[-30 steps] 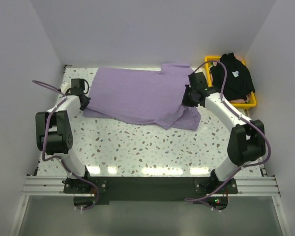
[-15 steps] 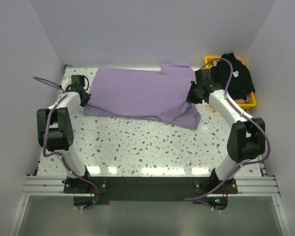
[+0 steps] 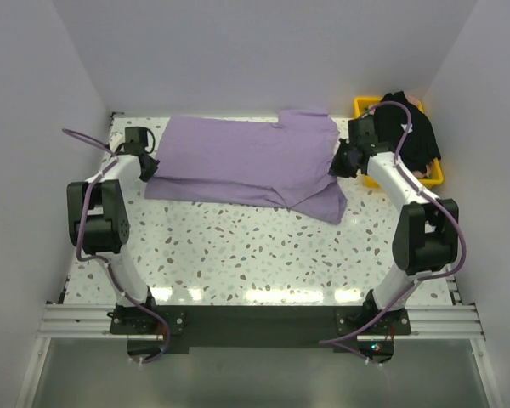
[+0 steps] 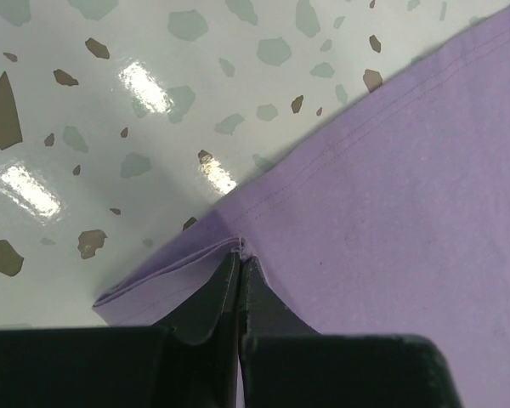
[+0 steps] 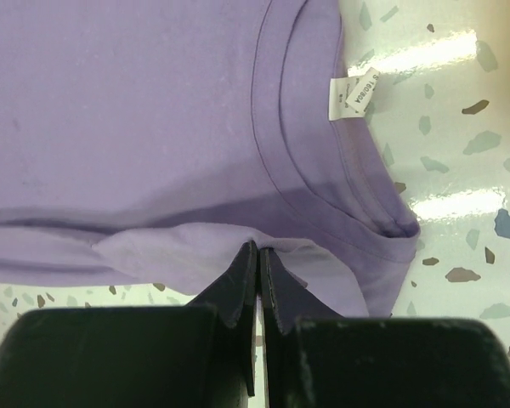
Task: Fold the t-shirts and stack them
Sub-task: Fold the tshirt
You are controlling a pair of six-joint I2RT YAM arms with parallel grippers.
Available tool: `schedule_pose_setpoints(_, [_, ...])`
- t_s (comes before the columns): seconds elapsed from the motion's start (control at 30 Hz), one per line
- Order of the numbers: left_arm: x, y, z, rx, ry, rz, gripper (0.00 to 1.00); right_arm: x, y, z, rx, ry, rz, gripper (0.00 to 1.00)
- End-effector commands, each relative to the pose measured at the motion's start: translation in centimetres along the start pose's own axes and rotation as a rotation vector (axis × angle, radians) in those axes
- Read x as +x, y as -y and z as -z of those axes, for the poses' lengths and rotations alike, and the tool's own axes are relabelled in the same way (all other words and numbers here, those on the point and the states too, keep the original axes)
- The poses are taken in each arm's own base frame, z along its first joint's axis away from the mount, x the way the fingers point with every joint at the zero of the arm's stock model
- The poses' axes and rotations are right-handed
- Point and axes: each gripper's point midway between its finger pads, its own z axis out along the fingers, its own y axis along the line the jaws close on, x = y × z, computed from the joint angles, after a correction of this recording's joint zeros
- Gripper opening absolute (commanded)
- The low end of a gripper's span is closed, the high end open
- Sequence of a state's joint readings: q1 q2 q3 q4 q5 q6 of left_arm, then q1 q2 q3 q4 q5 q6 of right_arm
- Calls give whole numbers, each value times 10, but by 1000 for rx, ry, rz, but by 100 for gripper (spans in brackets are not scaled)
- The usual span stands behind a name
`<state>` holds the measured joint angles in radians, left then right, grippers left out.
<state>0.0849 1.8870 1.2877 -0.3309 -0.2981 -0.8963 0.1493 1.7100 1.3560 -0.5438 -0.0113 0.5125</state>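
Note:
The lavender t-shirt (image 3: 242,161) lies folded lengthwise across the far half of the table, stretched between both arms. My left gripper (image 3: 150,169) is shut on its left end; in the left wrist view the closed tips (image 4: 240,253) pinch a doubled hem corner of the lavender cloth (image 4: 391,195). My right gripper (image 3: 339,164) is shut on the shirt's right end, near the collar (image 5: 323,178) and its white label (image 5: 351,96), with the tips (image 5: 258,249) pinching a fold. A black t-shirt (image 3: 408,132) is heaped in the yellow basket (image 3: 433,177).
The yellow basket stands in the far right corner against the wall, close behind my right arm. White walls enclose the speckled table (image 3: 255,255) on three sides. Both arm bases sit on the rail (image 3: 255,321) at the near edge.
Both grippers have moved toward the back of the table, carrying the shirt's near fold along and stretching it flatter. The right gripper now sits close to the basket.

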Motion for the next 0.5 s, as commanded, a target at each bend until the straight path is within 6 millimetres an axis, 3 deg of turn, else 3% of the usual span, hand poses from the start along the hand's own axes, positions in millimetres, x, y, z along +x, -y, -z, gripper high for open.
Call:
schedule_pose_setpoints(0.0, [-18, 15, 1, 42, 40, 2, 0, -27, -11, 4, -57, 66, -15, 0])
schedule_pose_setpoints(0.47, [-19, 25, -6, 67, 30, 1, 0, -58, -24, -3, -80, 94, -4, 0])
